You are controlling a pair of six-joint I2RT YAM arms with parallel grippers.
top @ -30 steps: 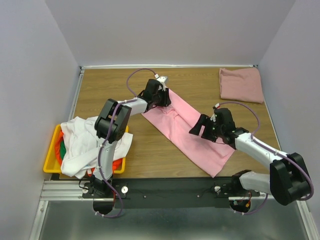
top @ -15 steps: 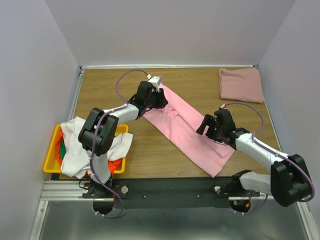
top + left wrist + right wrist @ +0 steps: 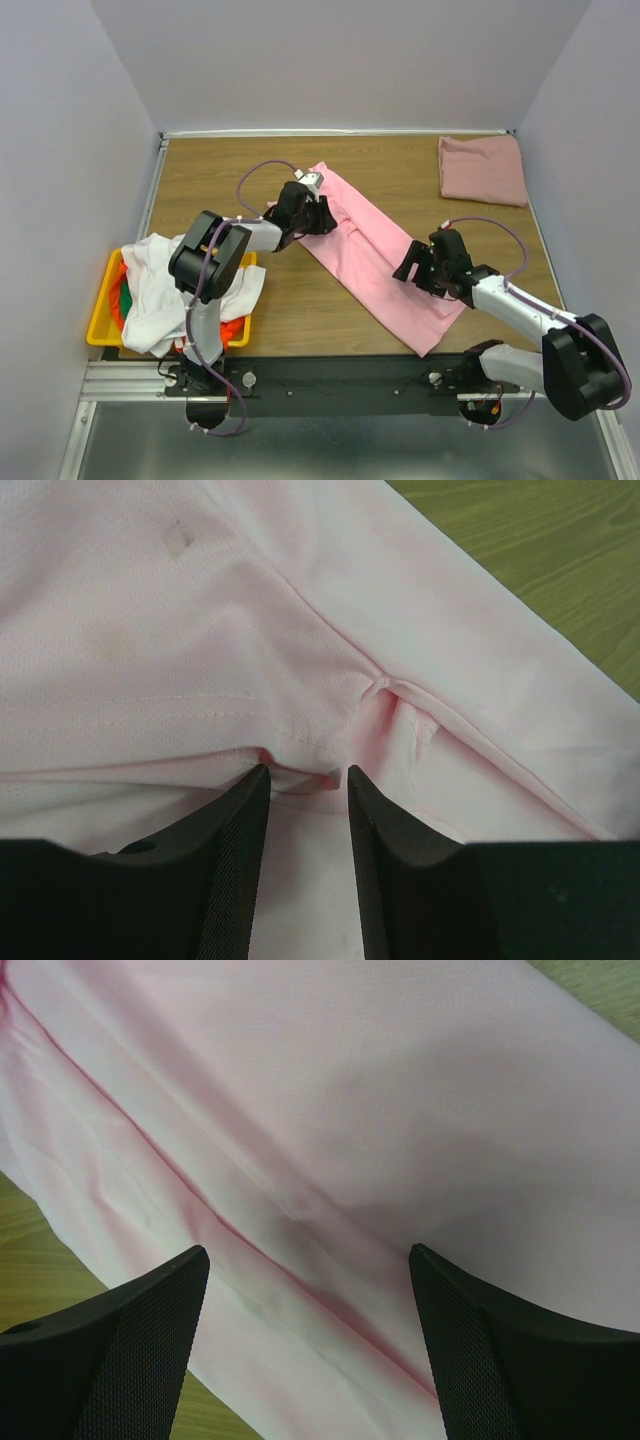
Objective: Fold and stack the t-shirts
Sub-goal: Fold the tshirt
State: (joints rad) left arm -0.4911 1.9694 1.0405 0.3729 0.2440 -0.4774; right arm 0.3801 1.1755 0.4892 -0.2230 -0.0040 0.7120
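The left gripper (image 3: 305, 772) is about half closed and pinches a small raised fold of the bright pink cotton t-shirt (image 3: 200, 630), near its far-left end. The right gripper (image 3: 307, 1252) stands wide open over the same shirt, closer to its other end, and holds nothing. The shirt lies on the brown wooden table (image 3: 220, 170) as a long narrow strip. Its long axis runs diagonally from far left to near right. A folded dusty rose t-shirt (image 3: 483, 168) lies well apart in the far right corner. A white t-shirt (image 3: 160, 290) hangs over the yellow plastic bin (image 3: 100, 325) at the left.
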